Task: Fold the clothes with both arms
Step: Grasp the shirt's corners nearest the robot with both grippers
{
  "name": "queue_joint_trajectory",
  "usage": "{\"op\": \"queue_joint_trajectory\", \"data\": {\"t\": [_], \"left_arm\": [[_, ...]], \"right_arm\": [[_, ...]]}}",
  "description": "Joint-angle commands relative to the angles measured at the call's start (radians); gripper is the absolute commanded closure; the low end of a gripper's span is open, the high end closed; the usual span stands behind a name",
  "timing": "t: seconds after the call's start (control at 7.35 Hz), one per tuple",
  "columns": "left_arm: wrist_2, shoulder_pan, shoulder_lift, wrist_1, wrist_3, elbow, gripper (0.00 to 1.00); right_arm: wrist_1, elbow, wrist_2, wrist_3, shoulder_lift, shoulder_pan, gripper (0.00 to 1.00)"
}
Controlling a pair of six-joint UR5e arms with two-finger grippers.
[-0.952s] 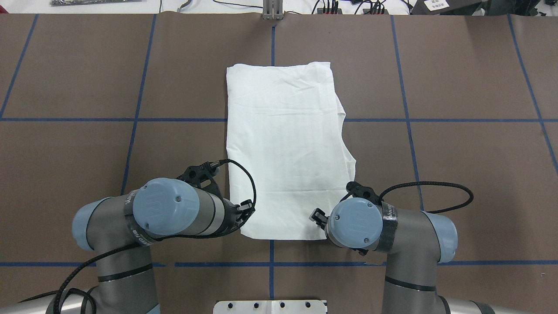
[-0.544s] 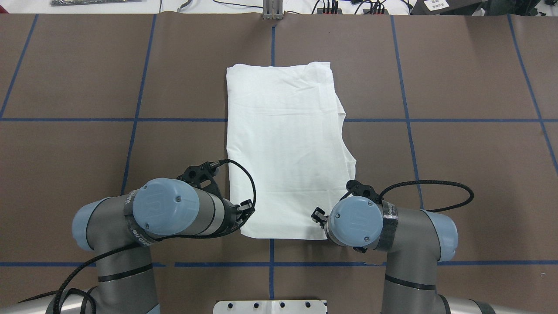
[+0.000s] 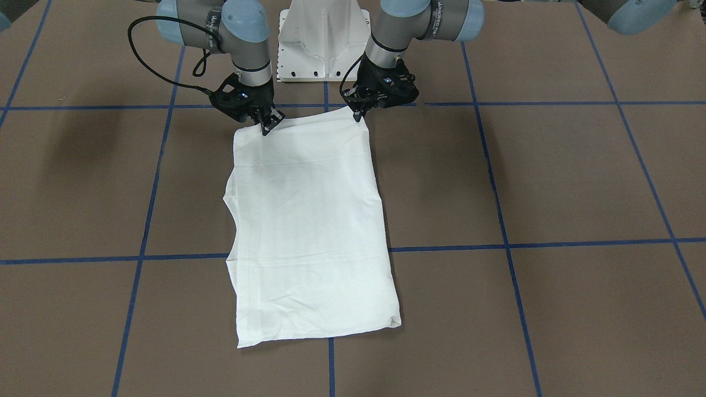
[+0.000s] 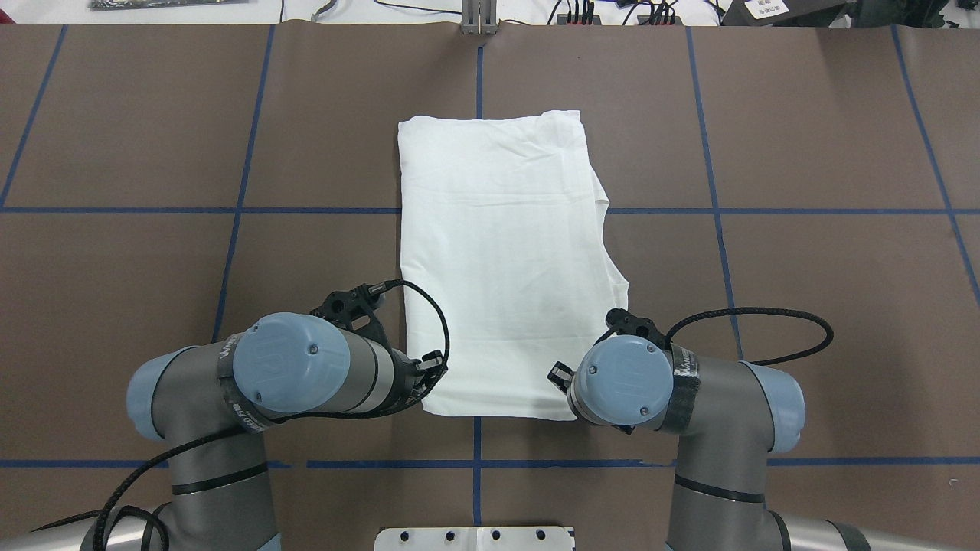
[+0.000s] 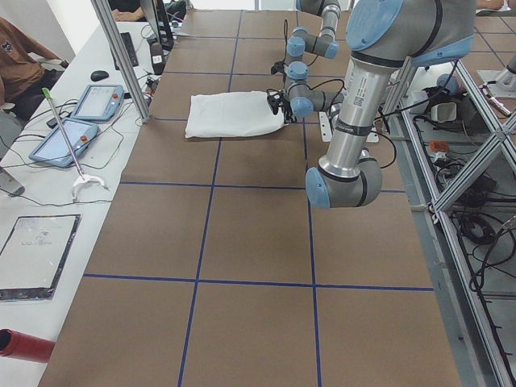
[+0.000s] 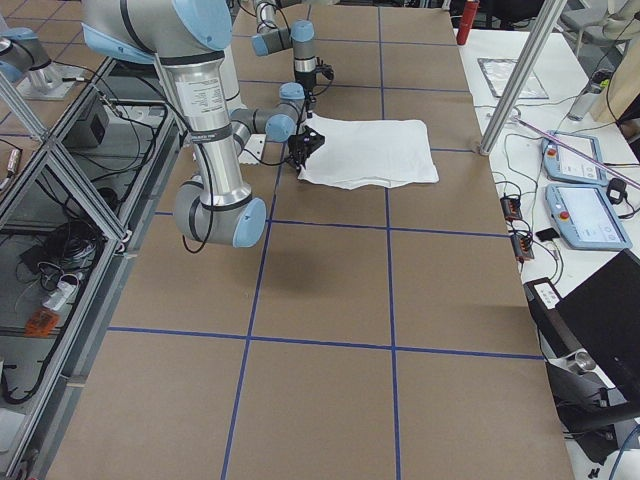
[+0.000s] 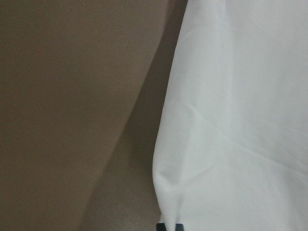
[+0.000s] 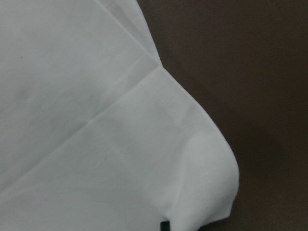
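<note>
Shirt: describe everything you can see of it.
The shirt is white, soft, lightly creased cloth. It is folded into a long rectangle and lies on the brown table with its near left corner held up, its length running away from the robot. No print, collar or sleeves show. Along the robot's right side, layered edges jut out unevenly. The left claw pinches one near corner and the right claw is closing on the other; both corners pucker slightly.

Plain white shirt (image 4: 498,260), flat brown table (image 4: 827,130) with a blue line grid (image 4: 115,209); left arm (image 4: 199,451) and right arm (image 4: 720,459) grey, pale blue caps (image 4: 291,363), black cables (image 4: 766,314).
</note>
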Motion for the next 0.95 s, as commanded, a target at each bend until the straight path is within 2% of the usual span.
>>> {"op": "queue_joint_trajectory", "data": {"t": [0.0,0.41,0.54,0.82], "left_arm": [[0.0,0.0,-0.002,0.001,0.001,0.0,1.0],[-0.008,-0.001,0.004,0.029,0.001,-0.047,1.0],[-0.064,0.0,0.002,0.114,-0.003,-0.107,1.0],[-0.092,0.015,0.009,0.284,-0.011,-0.251,1.0]], "right_arm": [[0.005,0.008,0.008,0.0,0.008,0.013,1.0],[0.003,0.066,0.021,0.012,0.007,0.026,1.0],[0.009,0.095,0.025,0.009,-0.004,0.026,1.0],[-0.003,0.244,0.042,0.008,-0.038,-0.057,1.0]]}}
